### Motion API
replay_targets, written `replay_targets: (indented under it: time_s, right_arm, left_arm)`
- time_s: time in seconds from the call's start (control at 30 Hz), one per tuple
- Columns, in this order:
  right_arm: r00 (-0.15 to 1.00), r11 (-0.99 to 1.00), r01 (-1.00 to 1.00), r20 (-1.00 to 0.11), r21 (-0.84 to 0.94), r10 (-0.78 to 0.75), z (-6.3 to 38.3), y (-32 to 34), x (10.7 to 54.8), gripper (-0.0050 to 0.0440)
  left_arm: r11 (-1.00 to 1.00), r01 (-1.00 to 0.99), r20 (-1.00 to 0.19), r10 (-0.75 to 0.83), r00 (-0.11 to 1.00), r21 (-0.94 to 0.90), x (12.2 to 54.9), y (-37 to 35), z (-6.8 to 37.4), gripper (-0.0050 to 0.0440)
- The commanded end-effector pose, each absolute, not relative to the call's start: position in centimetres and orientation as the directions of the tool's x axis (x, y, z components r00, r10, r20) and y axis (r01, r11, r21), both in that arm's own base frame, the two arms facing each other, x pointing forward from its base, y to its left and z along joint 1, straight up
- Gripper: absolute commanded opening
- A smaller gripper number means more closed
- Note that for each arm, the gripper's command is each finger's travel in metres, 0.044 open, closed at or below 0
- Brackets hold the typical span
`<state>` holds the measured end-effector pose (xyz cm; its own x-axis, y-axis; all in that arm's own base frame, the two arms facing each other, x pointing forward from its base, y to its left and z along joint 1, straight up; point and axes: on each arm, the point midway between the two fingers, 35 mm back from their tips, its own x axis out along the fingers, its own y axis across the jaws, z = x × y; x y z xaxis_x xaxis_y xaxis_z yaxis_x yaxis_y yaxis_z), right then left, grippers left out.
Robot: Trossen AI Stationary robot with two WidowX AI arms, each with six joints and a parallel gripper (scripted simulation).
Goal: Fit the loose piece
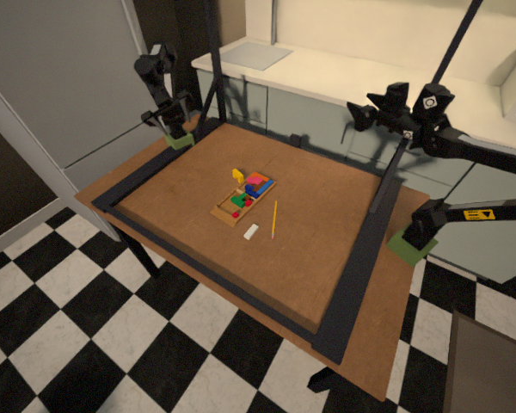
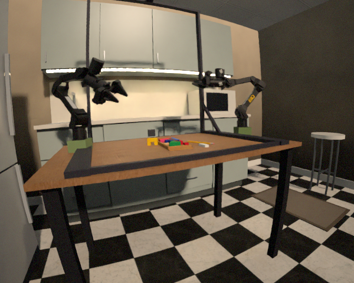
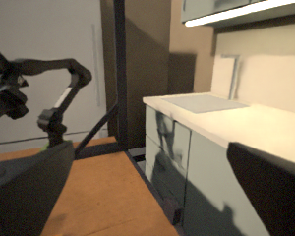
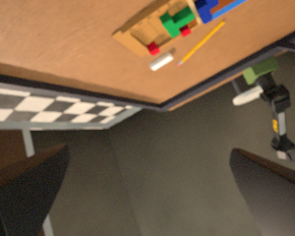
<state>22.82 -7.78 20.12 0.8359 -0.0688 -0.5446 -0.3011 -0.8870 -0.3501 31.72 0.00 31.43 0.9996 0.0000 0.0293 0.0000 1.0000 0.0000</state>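
Note:
The wooden puzzle board (image 1: 240,193) lies flat in the middle of the table. Its far field holds orange, pink and blue pieces. Its near field holds a green piece (image 1: 238,200) and small red pieces, with an empty hole (image 1: 224,205) beside them. A yellow piece (image 1: 237,175) stands loose on the table at the board's far left side; it also shows in the exterior view (image 2: 152,141). My left gripper (image 1: 358,108) is open and empty, high above the table's back right. My right gripper (image 1: 167,111) is open and empty, high by the fridge corner. The right wrist view shows the board (image 4: 160,26) from far off.
A yellow pencil (image 1: 273,218) and a white eraser (image 1: 250,231) lie just in front of the board. A dark frame (image 1: 352,275) runs around the work area, with upright posts at the back. A counter stands behind the table and a fridge to one side.

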Motion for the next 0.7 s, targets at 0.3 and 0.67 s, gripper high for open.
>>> replay_targets:
  time_s: [0.3,0.67]
  right_arm:
    - [0.843,-0.890,-0.296,-0.532,-0.346,-0.074,20.73,-7.82,22.88,0.0440]
    - [0.843,-0.882,-0.304,-0.533,-0.361,-0.073,21.10,-7.83,23.10,0.0368]
  left_arm:
    - [1.000,0.000,0.050,0.000,0.999,0.000,31.57,0.00,32.29,0.0440]
    - [1.000,-0.014,0.041,0.014,0.999,-0.001,31.93,0.42,32.47,0.0440]
